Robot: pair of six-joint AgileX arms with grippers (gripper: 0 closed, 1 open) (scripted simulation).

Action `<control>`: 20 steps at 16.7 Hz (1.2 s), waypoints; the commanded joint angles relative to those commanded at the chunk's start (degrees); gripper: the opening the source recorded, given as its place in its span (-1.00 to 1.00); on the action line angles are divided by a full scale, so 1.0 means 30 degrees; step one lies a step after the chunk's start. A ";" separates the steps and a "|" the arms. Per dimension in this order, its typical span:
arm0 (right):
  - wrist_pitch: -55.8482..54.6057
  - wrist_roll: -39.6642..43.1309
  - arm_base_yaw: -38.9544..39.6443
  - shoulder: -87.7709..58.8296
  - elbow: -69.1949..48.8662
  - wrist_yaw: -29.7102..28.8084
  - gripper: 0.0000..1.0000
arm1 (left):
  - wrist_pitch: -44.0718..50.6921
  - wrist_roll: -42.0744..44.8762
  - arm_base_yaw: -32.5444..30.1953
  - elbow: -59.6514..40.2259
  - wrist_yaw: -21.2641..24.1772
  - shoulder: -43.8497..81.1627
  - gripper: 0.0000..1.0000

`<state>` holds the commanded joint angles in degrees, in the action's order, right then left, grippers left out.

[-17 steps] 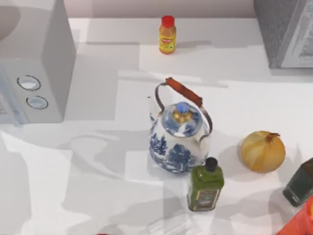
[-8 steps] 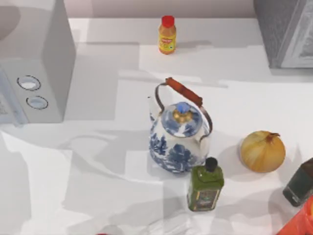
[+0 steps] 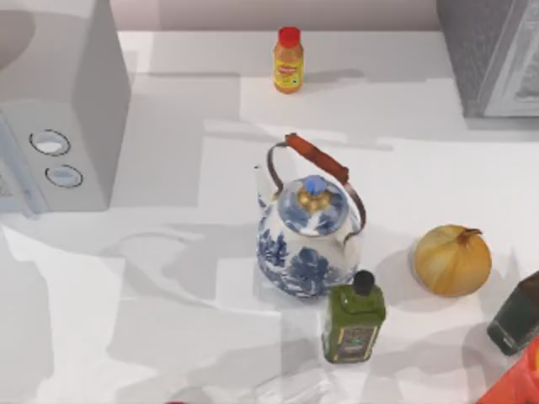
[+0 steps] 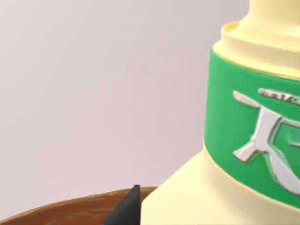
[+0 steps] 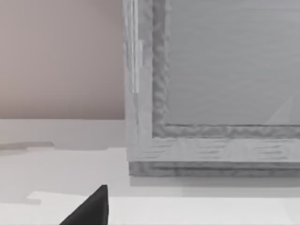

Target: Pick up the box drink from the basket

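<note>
Seemingly touching box drink (image 4: 225,187), left end effector (image 4: 126,211)

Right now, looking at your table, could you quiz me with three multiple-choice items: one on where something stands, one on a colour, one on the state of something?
1. Where does the small orange bottle with a red cap stand?
A. At the table's far edge, beyond the teapot
B. Beside the onion
C. On the teapot's lid

2. What colour is the band round the neck of the pale yellow box drink?
A. Red
B. Green
C. Blue

3. How does the dark green square bottle with a black cap stand?
A. Lying on its side
B. Upside down
C. Upright, close beside the blue-and-white porcelain teapot

Answers:
1 A: the top view shows it alone at the far edge of the white table.
2 B: the left wrist view shows a green band with silver lettering.
3 C: its cap is at the top, by the teapot's base.
</note>
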<state>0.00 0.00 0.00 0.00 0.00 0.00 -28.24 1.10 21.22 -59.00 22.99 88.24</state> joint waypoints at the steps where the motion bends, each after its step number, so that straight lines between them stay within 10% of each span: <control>1: 0.0000 0.0000 0.0000 0.0000 0.0000 0.0000 1.00 | 0.0000 0.0000 0.0000 0.0000 0.0000 0.0000 -1.00; 11: 0.0000 0.0000 0.0000 0.0000 0.0000 0.0000 1.00 | 0.0713 0.0028 0.0100 -0.0688 0.0015 -0.0481 -1.00; 20: 0.0000 0.0000 0.0000 0.0000 0.0000 0.0000 1.00 | 0.7012 0.0213 -0.0294 -0.7821 0.0223 -0.1901 -1.00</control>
<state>0.00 0.00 0.00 0.00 0.00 0.00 -7.20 1.73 20.34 -82.46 23.66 82.54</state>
